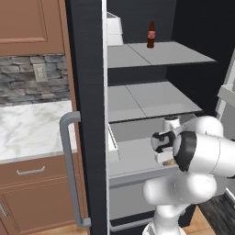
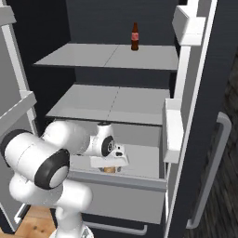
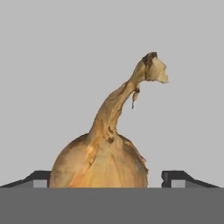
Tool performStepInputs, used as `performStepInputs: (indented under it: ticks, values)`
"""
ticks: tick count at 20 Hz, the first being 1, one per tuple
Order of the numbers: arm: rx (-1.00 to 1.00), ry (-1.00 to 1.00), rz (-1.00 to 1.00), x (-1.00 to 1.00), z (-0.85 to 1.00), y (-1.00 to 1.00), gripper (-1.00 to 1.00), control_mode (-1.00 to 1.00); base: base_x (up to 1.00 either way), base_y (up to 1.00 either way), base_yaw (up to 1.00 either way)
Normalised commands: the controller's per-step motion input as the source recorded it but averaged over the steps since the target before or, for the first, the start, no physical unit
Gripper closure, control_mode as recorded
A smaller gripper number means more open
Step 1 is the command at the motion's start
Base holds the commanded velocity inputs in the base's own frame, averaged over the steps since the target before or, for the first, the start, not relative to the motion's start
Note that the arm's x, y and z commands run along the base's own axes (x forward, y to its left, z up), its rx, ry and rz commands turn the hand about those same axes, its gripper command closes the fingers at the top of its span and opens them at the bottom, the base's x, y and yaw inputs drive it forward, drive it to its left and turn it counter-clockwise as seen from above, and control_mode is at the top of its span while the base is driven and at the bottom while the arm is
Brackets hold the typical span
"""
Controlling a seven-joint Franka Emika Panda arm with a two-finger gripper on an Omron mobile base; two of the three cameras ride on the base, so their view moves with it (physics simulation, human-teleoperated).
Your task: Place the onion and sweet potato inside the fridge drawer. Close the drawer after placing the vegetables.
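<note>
Onion (image 3: 100,159): one, between parted jaws, in one fridge drawer (image 2: 125,186).

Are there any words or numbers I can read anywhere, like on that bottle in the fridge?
No words or numbers can be read anywhere.
The bottle on the top shelf has a red label, too small and blurred to read.
The onion and fridge drawer are plain.

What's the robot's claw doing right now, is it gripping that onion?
Gripper: open, its fingertips apart on either side of the onion, not clamped on it.
</note>
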Motion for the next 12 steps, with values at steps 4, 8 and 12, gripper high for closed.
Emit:
performStepInputs:
  ticks: [4,8,12]
  values:
    - [0.00,-0.14,0.00,0.00,1.00,0.00,-1.00,-1.00,0.00,0.00,0.00]
    - [0.00,-0.21,-0.04,-0.32,1.00,0.00,-1.00,-1.00,0.00,0.00,0.00]
    - [0.00,-0.22,-0.05,-0.49,0.95,0.00,-1.00,-1.00,0.00,0.00,0.00]
